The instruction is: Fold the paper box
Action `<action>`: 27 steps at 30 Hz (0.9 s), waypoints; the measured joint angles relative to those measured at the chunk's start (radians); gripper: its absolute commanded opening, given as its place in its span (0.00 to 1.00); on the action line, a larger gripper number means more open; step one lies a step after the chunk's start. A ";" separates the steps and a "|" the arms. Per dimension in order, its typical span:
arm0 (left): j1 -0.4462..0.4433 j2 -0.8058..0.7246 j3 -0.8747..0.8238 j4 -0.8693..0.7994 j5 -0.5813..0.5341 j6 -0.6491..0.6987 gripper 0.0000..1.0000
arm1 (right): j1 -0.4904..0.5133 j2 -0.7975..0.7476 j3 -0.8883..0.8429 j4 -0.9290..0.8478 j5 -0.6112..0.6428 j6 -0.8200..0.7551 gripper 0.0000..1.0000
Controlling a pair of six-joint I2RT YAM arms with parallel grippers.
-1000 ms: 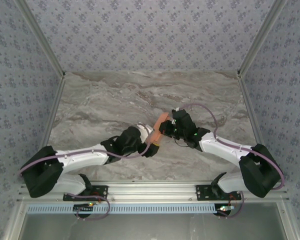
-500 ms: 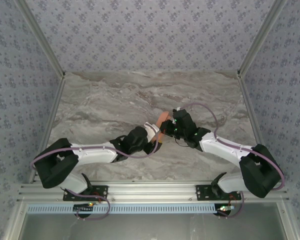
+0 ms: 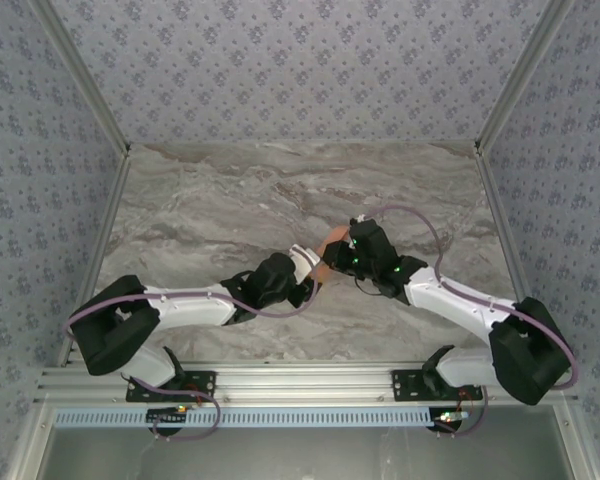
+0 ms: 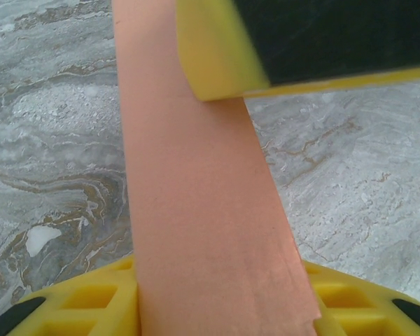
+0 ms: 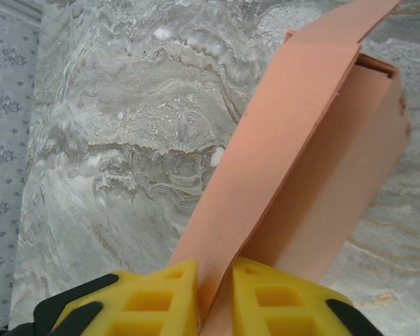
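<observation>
The paper box (image 3: pixel 329 238) is a salmon-orange, partly folded carton held up over the marble table between both arms. In the left wrist view one long panel of the paper box (image 4: pixel 196 203) runs between the lower yellow fingers (image 4: pixel 91 304) and under the upper finger (image 4: pixel 210 63). My left gripper (image 4: pixel 213 182) is closing on that panel. In the right wrist view a flap of the paper box (image 5: pixel 287 133) drops between the yellow fingers (image 5: pixel 154 301). My right gripper (image 5: pixel 215 283) has its fingers slightly parted around the flap. The box's open end (image 5: pixel 381 91) points away.
The grey marble table (image 3: pixel 220 200) stretches out to the back and left of the arms. Patterned walls (image 3: pixel 40 180) with metal corner rails close it in on three sides. Purple cables (image 3: pixel 410 215) loop off both wrists.
My left gripper has moved in slightly toward the box from the lower left and is closing on its panel. My right gripper's fingers have eased apart on the flap.
</observation>
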 measured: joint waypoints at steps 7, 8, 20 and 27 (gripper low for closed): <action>0.080 -0.071 -0.029 -0.040 0.096 0.053 0.37 | -0.008 -0.123 0.063 -0.148 0.007 -0.203 0.47; 0.099 -0.088 -0.029 -0.053 0.120 0.062 0.36 | -0.014 -0.138 0.082 -0.174 0.006 -0.253 0.49; 0.296 -0.233 -0.017 -0.227 0.443 0.232 0.33 | -0.119 -0.154 0.191 -0.310 -0.020 -0.764 0.53; 0.396 -0.187 0.103 -0.356 0.647 0.390 0.37 | -0.119 -0.154 0.191 -0.324 0.002 -0.923 0.53</action>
